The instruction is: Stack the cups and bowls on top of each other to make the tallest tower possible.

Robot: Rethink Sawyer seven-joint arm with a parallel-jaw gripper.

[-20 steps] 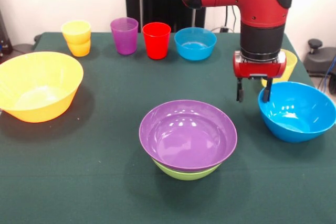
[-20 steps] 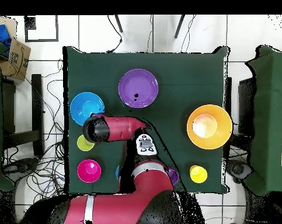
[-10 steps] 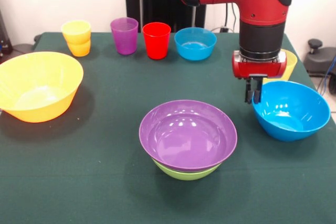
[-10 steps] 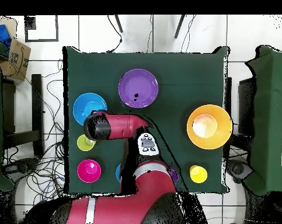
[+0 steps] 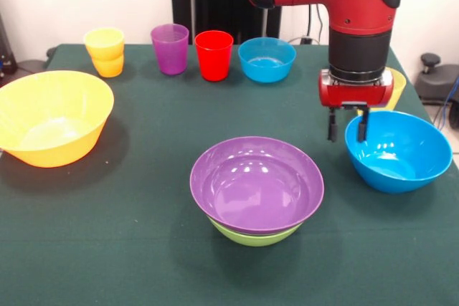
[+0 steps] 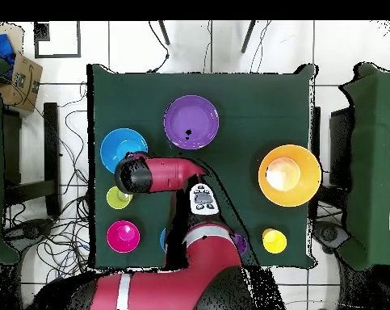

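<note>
Front view showed the jaws (image 5: 348, 127) spread apart, one finger on each side of the blue bowl's (image 5: 398, 152) left rim, not pinching it. The blue bowl sat on the worktop (image 5: 158, 177), just beside the purple bowl (image 5: 256, 184) nested in the green bowl (image 5: 251, 238). Half a second before, the jaws were pressed together; now they were open.
</note>
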